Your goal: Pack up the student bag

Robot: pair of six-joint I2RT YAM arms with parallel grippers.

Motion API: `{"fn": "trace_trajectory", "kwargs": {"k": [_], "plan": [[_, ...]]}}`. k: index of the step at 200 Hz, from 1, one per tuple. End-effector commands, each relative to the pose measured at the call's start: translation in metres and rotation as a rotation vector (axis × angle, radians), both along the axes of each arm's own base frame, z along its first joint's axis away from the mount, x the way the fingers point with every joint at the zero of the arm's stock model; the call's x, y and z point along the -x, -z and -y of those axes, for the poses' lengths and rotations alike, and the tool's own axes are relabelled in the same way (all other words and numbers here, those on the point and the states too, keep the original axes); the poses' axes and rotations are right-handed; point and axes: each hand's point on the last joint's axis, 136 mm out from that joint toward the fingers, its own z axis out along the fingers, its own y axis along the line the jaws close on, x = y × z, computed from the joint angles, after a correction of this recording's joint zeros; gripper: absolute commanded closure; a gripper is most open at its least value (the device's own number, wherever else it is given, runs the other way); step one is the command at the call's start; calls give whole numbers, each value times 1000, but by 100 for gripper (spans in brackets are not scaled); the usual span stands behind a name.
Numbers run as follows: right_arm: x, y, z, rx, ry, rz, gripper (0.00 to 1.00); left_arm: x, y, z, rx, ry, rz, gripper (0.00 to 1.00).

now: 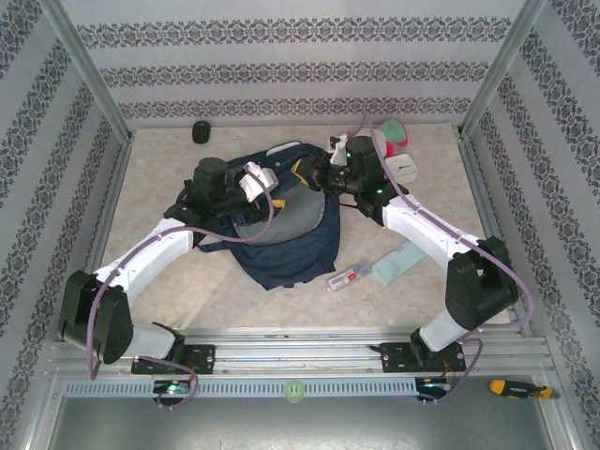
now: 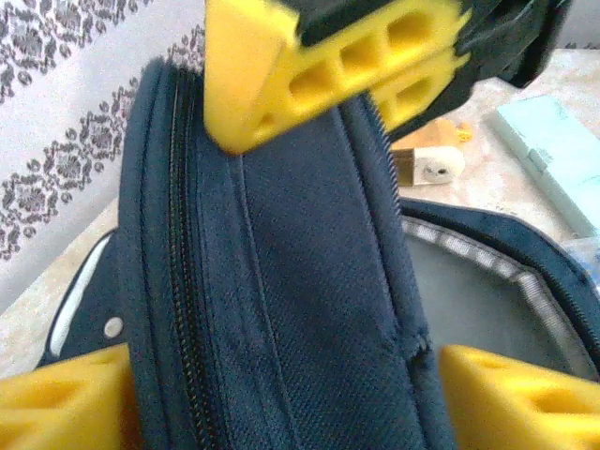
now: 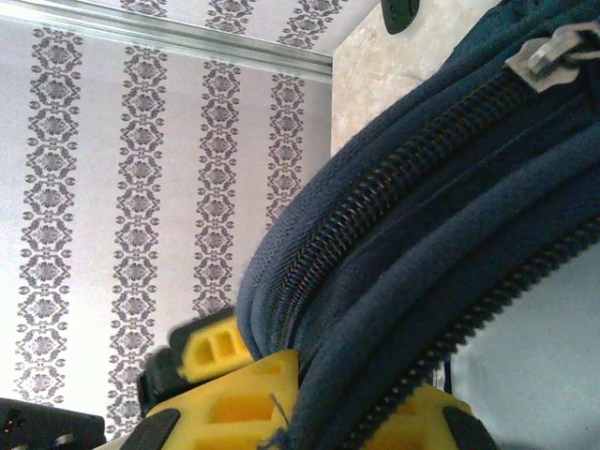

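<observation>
Coarse woven navy cloth, matt, on the backpack (image 2: 309,309); toothed zipper (image 3: 412,159) with dull grey metal pull. Matt yellow plastic fingers (image 2: 328,70), ribbed with hollow cells. Smooth marbled beige tabletop (image 1: 169,169), faint sheen. Brushed metal rail (image 1: 309,342) at near edge.

Bright, even, soft-shadowed light; near yellow foreground blurred in wrist views.

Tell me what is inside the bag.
Through the bag's open mouth only grey lining shows, with no packed item in sight. The navy flap and both arms cover the rest, so deeper contents cannot be seen.
</observation>
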Motion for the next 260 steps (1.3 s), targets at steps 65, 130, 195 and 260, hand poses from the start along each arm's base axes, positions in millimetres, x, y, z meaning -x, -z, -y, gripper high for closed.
{"fn": "trace_trajectory", "kwargs": {"k": [65, 130, 195, 260], "plan": [[42, 25, 145, 480, 179, -29, 45, -35, -21, -37, -14, -302, 29, 100], [137, 164, 292, 895, 261, -564, 23, -35, -35, -32, 58, -294, 6, 100], [124, 227, 294, 853, 289, -702, 16, -40, -30, -22, 106, -267, -25, 100], [105, 254, 294, 840, 280, -742, 15, -40, -27, -23, 106, -273, -38, 100]]}}
